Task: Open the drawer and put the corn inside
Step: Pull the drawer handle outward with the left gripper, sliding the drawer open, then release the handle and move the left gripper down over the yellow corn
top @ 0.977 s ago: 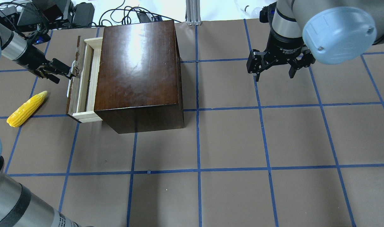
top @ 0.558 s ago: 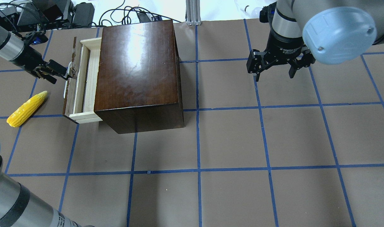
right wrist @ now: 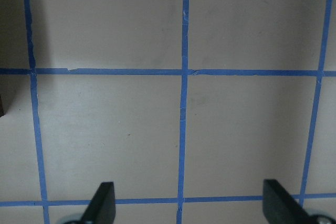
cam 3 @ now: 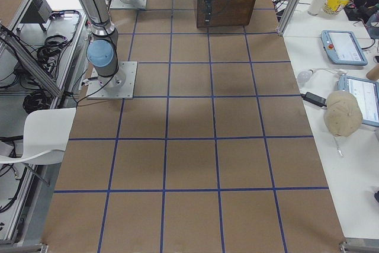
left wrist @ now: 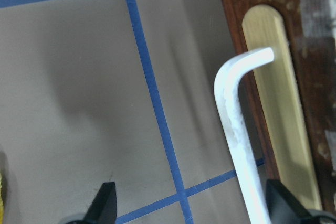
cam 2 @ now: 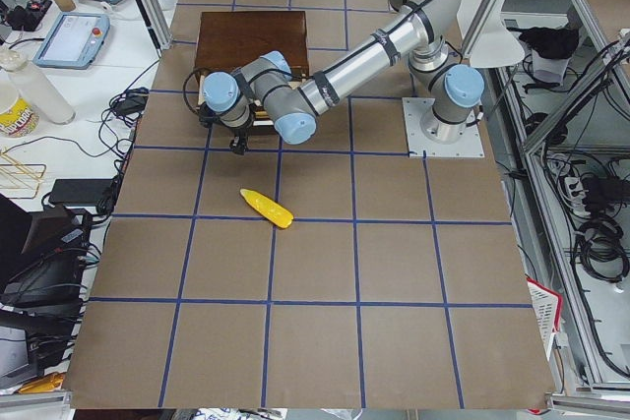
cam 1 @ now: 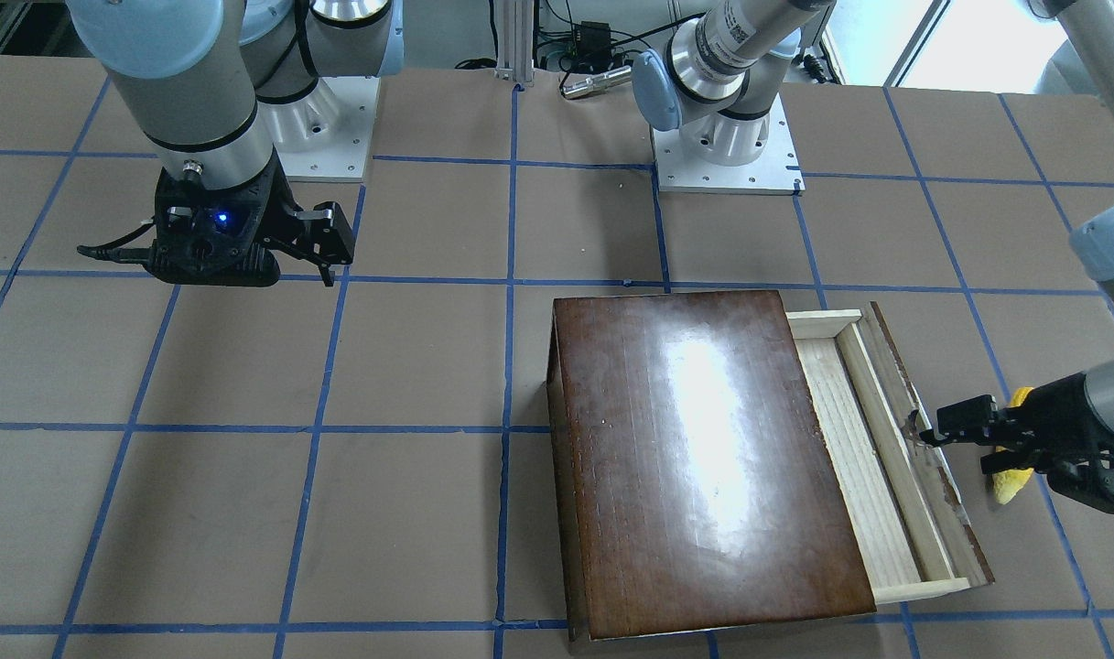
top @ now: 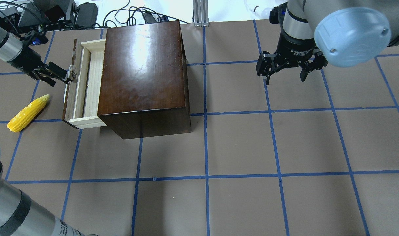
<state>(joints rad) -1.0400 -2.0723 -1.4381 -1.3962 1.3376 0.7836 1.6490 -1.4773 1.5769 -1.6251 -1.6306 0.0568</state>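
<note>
The drawer (top: 91, 82) has slid further out, its handle (left wrist: 239, 129) caught between the wide-spread jaws of the left gripper (top: 67, 74). The gap now looks enough for the corn (top: 28, 113), which lies near the drawer front. The right gripper (top: 286, 73) hangs wide.

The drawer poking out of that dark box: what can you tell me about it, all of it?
The drawer is a shallow pale-wood tray, partly pulled out of a glossy dark-brown box. What shows of its inside is empty. Its front panel is dark brown and worn, with a thin white handle bent at the end. The left gripper is at that handle, open, with the handle between its fingers, close to one fingertip.
</note>
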